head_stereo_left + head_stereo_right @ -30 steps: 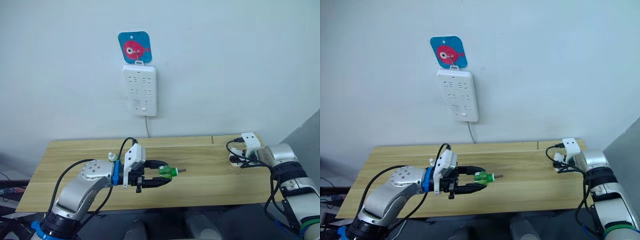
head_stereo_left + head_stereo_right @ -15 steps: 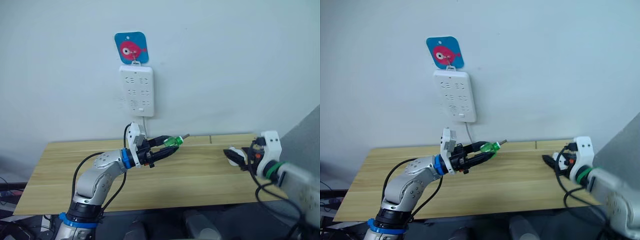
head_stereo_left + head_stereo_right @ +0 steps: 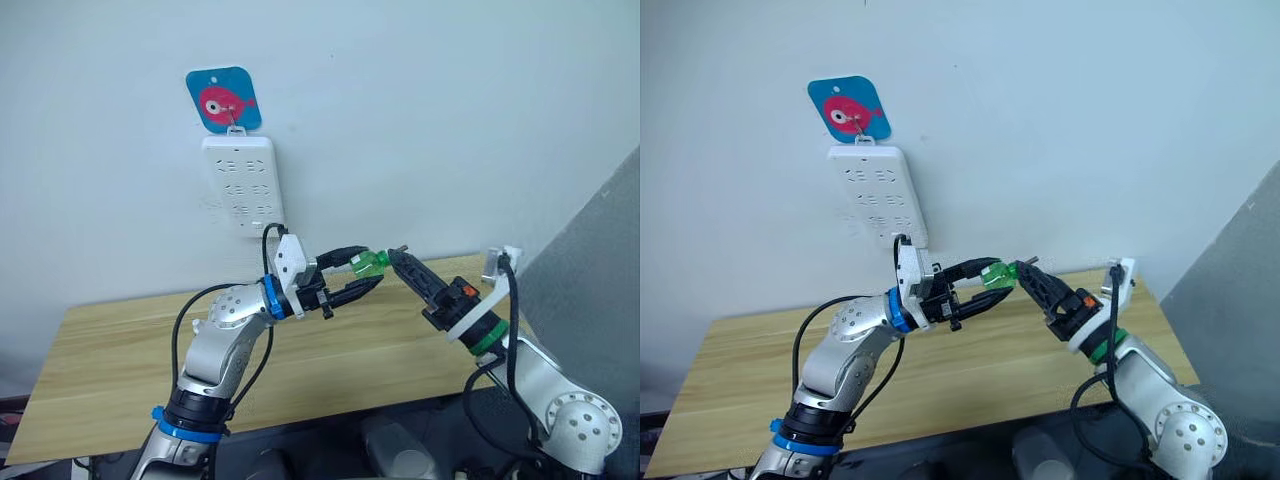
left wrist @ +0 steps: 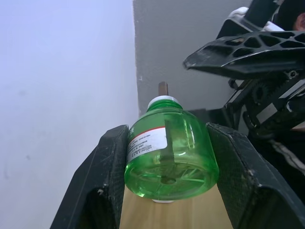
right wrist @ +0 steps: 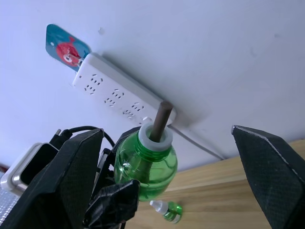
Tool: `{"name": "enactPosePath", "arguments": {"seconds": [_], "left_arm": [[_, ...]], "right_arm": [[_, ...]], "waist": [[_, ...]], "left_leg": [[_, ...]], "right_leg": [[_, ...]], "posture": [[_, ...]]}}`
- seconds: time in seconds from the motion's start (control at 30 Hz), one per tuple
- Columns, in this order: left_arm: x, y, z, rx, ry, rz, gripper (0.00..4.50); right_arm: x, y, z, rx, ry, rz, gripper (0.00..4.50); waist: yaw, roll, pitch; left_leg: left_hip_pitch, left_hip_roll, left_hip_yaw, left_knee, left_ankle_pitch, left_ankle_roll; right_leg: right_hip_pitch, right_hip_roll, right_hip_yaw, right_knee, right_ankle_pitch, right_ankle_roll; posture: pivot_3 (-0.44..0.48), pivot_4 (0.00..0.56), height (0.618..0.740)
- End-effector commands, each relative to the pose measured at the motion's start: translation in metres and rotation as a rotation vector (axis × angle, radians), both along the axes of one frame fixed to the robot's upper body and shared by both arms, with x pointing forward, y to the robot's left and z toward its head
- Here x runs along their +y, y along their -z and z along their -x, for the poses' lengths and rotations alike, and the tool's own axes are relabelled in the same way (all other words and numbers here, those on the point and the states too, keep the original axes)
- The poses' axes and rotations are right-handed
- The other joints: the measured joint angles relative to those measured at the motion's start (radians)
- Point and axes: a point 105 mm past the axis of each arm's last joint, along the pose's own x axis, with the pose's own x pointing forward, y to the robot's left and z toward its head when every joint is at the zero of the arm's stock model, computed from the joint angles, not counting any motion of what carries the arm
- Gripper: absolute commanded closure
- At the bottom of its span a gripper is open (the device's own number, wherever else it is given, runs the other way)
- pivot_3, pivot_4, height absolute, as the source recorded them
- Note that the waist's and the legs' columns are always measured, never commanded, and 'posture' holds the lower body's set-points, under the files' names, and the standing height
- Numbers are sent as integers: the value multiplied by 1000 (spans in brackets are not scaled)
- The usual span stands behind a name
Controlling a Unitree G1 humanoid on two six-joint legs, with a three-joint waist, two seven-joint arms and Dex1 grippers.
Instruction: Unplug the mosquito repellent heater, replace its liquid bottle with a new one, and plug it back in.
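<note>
The left pincer point(image 3: 362, 278) is raised above the desk point(image 3: 120, 350) and clamped on a green bottle point(image 3: 368, 264). Its two black fingers point(image 4: 107, 171) press the bottle's sides. The bottle is clear green plastic with a white label, a white neck ring and a dark wick point(image 5: 161, 119) sticking out of the neck. It lies roughly level in the grip, with the wick end turned toward the right arm.

The right pincer point(image 3: 398, 257) is lifted too and reaches in from the other side. Its fingers point(image 5: 271, 181) are spread wide and hold nothing. In the right wrist view the wick and neck sit in the gap between them, apart from both. In the head views its tips are just beside the bottle's neck end; whether they touch it cannot be told.

On the wall behind hangs a white power strip point(image 3: 241, 185), below a blue card with a pink fish point(image 3: 222, 99). A white cable point(image 5: 200, 145) runs down from the strip toward the desk.

A second, smaller green bottle point(image 5: 167, 210) with a white cap stands upright on the desk, well below the held one.

The heater cannot be made out in these views.
</note>
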Motion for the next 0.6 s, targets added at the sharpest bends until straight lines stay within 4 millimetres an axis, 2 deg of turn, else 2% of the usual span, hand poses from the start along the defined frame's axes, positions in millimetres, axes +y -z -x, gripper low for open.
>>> {"name": "enactPosePath", "arguments": {"seconds": [0.03, 0.13, 0.33, 0.43, 0.6], "left_arm": [[-2, -12, 3, -111, -2, 4, 2289], [-2, -12, 4, -135, -7, 5, 2289], [-3, -11, 5, -131, -9, 16, 2289], [-3, -11, 6, -130, -10, 20, 2289], [-3, -9, 7, -126, -8, 17, 2289]], "right_arm": [[9, -10, -1, -33, -36, -24, 0], [16, -13, -1, -42, -72, -39, 0], [24, -16, -5, -49, -88, -67, 0], [27, -16, -6, -53, -95, -72, 621], [28, -19, -5, -59, -105, -104, 2472]], "waist": [[1, 0, 0], [1, 0, 0], [4, 0, -1], [4, 0, -1], [5, 0, -1]], "left_leg": [[-1, 0, 0, 0, 0, 0], [-8, 0, 0, 0, 0, 0], [-8, 0, -1, 1, 0, 0], [-8, 0, 0, 1, 0, 0], [-8, 0, -1, 1, 0, 0]], "right_leg": [[-2, 0, 0, 0, 0, 0], [-8, 0, 0, 1, 0, 0], [-8, 0, 0, 1, 0, 0], [-8, 0, 0, 1, 0, 0], [-8, 0, 0, 1, 0, 0]], "posture": [[-303, 102, 733], [-297, 101, 733], [-291, 100, 733], [-287, 98, 733], [-282, 96, 733]]}}
